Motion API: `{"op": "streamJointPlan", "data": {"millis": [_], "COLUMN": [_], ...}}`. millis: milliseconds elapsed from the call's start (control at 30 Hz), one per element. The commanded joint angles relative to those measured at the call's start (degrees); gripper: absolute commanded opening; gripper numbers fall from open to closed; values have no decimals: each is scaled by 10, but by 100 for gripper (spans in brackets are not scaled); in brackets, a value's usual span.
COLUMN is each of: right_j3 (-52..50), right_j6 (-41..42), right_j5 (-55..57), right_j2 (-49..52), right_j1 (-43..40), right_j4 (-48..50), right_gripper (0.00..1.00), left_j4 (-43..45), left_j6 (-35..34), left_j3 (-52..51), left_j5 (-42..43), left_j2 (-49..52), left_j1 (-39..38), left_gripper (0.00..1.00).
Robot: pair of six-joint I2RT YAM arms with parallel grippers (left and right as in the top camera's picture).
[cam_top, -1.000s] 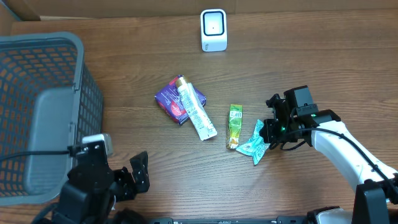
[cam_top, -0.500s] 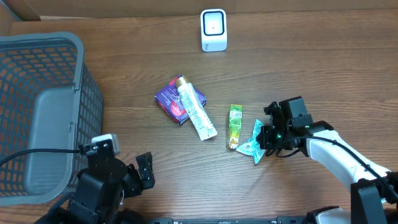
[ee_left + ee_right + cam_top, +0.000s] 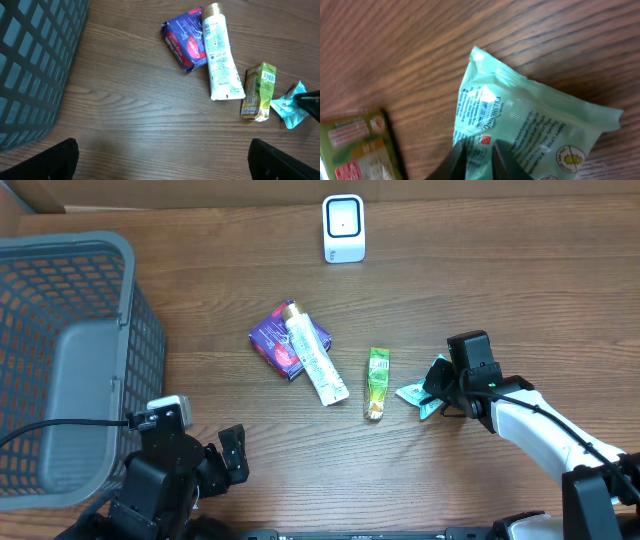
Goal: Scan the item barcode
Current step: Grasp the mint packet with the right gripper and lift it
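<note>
The light, crinkly, probably slippery teal packet (image 3: 412,392) lies toward the worktop's (image 3: 520,280) right edge, likely best pinched at a sealed seam, where the right pincer (image 3: 479,151) straddles it, narrowly parted, grip untellable.

A dark brown wood-grain desk (image 3: 500,280) fills the view under soft, even light, and a tan cardboard panel (image 3: 450,188) runs along its far edge.
</note>
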Motion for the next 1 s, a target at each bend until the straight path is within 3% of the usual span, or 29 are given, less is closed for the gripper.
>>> {"op": "streamJointPlan", "data": {"millis": [0,133,300,433,600,900,967], "right_j3": [1,48,111,112,75,38,38], "right_j6": [59,33,-76,-84,-86,-105,-105], "right_j5": [14,-19,-62,-62,-63,-90,-92], "right_j2": [17,-9,-46,-42,-15,49,63], "right_j1": [-1,-1,-1,0,0,18,19], "right_j4": [-15,-78,-174,-221,-189,-132,-128], "right_gripper": [28,28,31,17,4,4,8], "left_j4": [2,2,2,2,2,2,2], "left_j6": [-10,-10,-10,-10,-10,-10,-10], "left_j3": [-5,-5,-5,-5,-5,-5,-5], "left_j5": [-4,-4,-4,-4,-4,-4,-4], "left_j2": [-1,-1,-1,-1,-1,-1,-1], "left_j1": [-2,-2,-2,-2,-2,-2,-2], "left_gripper": [100,100,100,99,100,100,100]}}
